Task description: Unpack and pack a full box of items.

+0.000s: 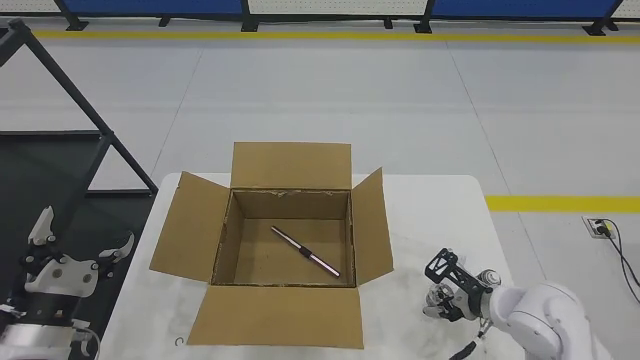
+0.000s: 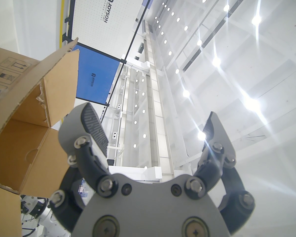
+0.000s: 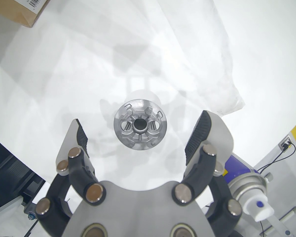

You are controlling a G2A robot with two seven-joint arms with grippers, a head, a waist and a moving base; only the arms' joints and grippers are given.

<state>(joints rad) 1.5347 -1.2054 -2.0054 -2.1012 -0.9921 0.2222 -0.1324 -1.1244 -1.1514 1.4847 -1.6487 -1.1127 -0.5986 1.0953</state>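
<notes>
Directly under the right gripper point(image 3: 140, 122), between its two widely spread fingers and touching neither, a round grey metal part point(image 3: 140, 135) with a hole through its middle rests on the white table point(image 1: 440, 210). This gripper is open and holds nothing. Just beside one of its fingers, on the outer side, is a spray can point(image 3: 245, 181) with a blue body and a white nozzle. Ahead of the fingertips a clear plastic bag point(image 3: 212, 62) lies flat on the table. Well beyond the bag, a corner of the cardboard box point(image 3: 14, 1) is visible.

Seen from above, the box sits well apart from the right gripper, off to the robot's left of it, with all four flaps folded outward. Inside, on the box floor, a slim dark rod point(image 1: 305, 251) lies at a slant.

The left gripper point(image 2: 150, 110) is past the table's edge, on the opposite side of the box from the right gripper. It points upward, with its fingers spread wide and nothing between them. The box's flaps are off to one side of its fingers.
</notes>
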